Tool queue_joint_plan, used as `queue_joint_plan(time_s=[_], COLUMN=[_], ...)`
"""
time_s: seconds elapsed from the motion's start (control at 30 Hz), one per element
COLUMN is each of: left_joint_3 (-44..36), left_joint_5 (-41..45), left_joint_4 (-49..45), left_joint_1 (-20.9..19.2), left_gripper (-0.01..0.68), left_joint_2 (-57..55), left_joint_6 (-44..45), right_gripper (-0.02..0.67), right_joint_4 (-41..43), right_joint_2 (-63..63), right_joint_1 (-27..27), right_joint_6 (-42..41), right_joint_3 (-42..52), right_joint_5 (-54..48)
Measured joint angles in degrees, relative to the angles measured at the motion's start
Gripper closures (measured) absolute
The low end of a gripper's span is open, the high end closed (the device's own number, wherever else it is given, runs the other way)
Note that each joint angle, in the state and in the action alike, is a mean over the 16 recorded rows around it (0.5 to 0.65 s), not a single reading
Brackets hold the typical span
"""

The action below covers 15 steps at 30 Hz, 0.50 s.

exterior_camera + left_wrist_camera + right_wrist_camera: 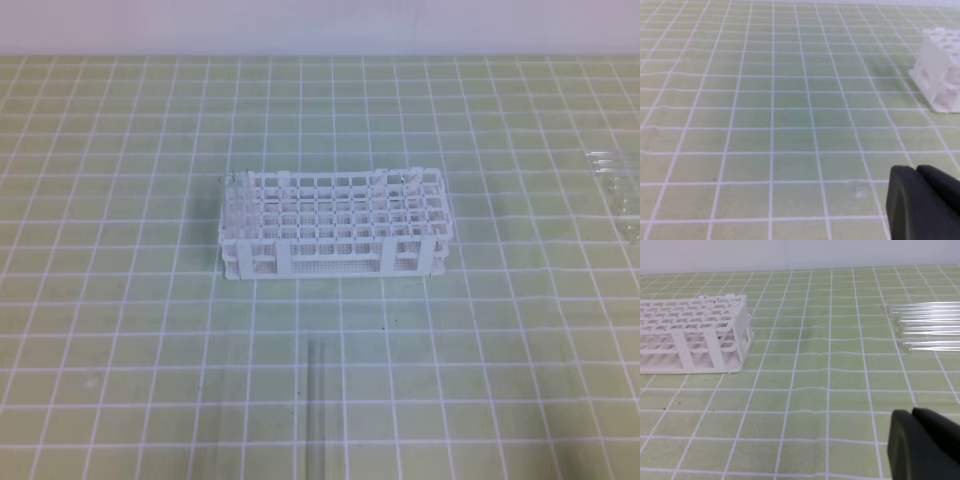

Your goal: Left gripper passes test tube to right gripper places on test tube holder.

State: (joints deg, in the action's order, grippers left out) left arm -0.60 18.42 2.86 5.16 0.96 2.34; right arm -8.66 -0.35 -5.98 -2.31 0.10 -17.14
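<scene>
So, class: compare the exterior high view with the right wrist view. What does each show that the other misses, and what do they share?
Only the exterior high view shows the single clear glass test tube lying in front of the rack. Only the right wrist view shows the black two-fingered right gripper, shut. Both show the white plastic lattice test tube holder, the spare clear tubes lying to the right, and the green gridded mat.

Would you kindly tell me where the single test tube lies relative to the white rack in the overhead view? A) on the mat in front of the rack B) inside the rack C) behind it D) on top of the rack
A: the test tube lies flat on the mat, nearer the camera than the test tube holder, apart from it.
</scene>
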Motion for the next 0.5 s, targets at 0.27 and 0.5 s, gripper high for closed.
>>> queue_joint_plan(time_s=[0.27,0.5], left_joint_3=[0.0,-0.07], left_joint_5=[-0.21,-0.41], left_joint_4=[1.0,0.74], left_joint_1=[0.0,0.0], left_gripper=[0.673,0.673], left_joint_2=[0.12,0.12], left_joint_6=[0.0,-0.04], right_gripper=[0.665,0.665], right_joint_4=[0.0,0.0], right_joint_2=[0.01,0.05], right_joint_1=[0.0,0.0], right_joint_6=[0.0,0.0], right_joint_3=[0.0,0.0], right_joint_5=[0.0,0.0])
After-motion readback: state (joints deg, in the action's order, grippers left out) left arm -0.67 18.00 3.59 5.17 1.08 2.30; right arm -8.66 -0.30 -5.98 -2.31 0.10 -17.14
